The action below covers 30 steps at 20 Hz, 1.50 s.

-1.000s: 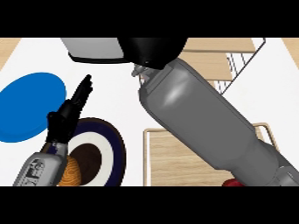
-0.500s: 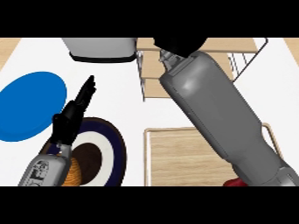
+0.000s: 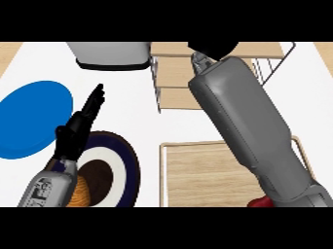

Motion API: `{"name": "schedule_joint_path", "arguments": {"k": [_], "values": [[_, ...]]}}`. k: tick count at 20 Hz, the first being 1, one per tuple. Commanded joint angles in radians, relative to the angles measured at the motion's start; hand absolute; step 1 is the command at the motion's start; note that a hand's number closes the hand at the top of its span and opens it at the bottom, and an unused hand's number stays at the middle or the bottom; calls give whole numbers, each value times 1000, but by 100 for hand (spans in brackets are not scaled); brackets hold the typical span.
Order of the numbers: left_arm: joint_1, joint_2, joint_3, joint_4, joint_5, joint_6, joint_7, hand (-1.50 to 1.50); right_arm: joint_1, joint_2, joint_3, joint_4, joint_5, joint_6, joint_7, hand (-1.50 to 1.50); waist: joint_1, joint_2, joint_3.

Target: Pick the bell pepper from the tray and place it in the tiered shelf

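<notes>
Counter (image 3: 198,124): white top running across the whole head view, with light wood showing past its left and right edges.
Right forearm (image 3: 252,126): broad grey casing crossing from the lower right edge up toward the top centre, hiding much of what lies under it.
Tray (image 3: 194,172): pale wooden board with a raised rim at lower centre, partly covered by the right forearm.
Tiered shelf (image 3: 176,78): wooden levels in a thin wire frame at upper centre and right, wire sides showing right of the forearm.
Blue plate (image 3: 27,119): plain blue, on the counter at far left, just beside the left hand.
Dark plate (image 3: 115,168): navy rim, white ring and brown centre, at lower left under the left wrist.
Grey container (image 3: 112,54): light grey with a dark base edge, at the top left of centre, just beside the shelf.
Left hand (image 3: 80,129): black, fingers straight and pointing up and right, holding nothing, resting over the edge of the dark plate.
Right hand (image 3: 211,47): black, only a small part showing at the top over the shelf; cannot tell whether its fingers are curled or what they hold.
Bell pepper (image 3: 259,203): a small red patch at the bottom edge beside the right forearm, at the tray's near end, may be it; too little shows to be sure.
</notes>
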Motion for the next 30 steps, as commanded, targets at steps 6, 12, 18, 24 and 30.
{"name": "schedule_joint_path", "arguments": {"k": [6, 12, 18, 24, 30], "values": [[18, -30, -7, 11, -23, 23, -16, 0, 33, -13, -67, 20, 225, 127, 236, -150, -16, -5, 0], [-42, -8, 16, -2, -15, -2, 43, 0, 105, 2, -66, -91, 175, 30, 233, -150, -11, -4, 0], [48, -33, -6, -8, -36, 7, -51, 0, 96, 2, -119, -177, 73, 26, 161, -150, -7, -4, 0], [56, -49, -16, -31, -54, 16, -10, 0, 110, 3, -98, -275, -10, 46, 145, -150, -8, -5, 0], [44, -41, -6, -45, -44, 3, 19, 0, 61, 2, -173, -406, 30, -49, 201, -150, -9, -9, 0]]}}
